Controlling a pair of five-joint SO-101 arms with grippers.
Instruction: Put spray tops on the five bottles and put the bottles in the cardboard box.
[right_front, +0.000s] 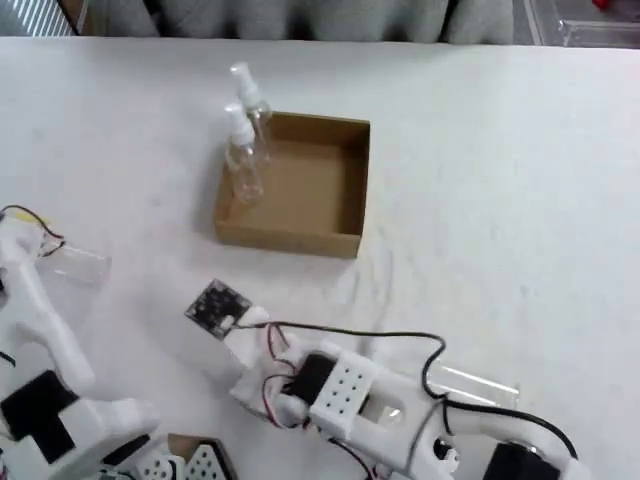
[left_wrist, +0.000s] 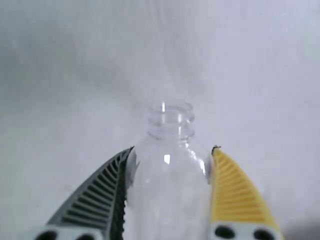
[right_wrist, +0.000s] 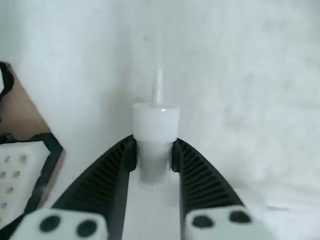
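1. The left gripper (left_wrist: 173, 150) has one grey and one yellow jaw. The jaws are closed against the shoulders of a clear bottle (left_wrist: 169, 125).
2. The bottle's threaded neck carries no top and projects beyond the jaw tips.
3. In the high view, this bottle lies level at the left edge of the frame, at the end of the left arm.
4. The right gripper (right_wrist: 153, 141) has two black jaws. They are clamped on the collar of a white spray top (right_wrist: 155, 125).
5. The spray top's thin tube (right_wrist: 158, 85) points away from the jaws, over the counter (right_front: 500, 150).
6. In the high view, the right arm occupies the lower centre and lower right of the frame, below the cardboard box (right_front: 290, 240).
7. The cardboard box sits open at the centre of the frame, well apart from both grippers.
8. Two capped bottles (right_front: 245, 165) stand upright, one behind the other, at the box's left wall. They appear to be inside it.
9. A clear item (right_front: 478, 385), apparently another bottle, lies on the counter at the lower right, just beside the right arm.
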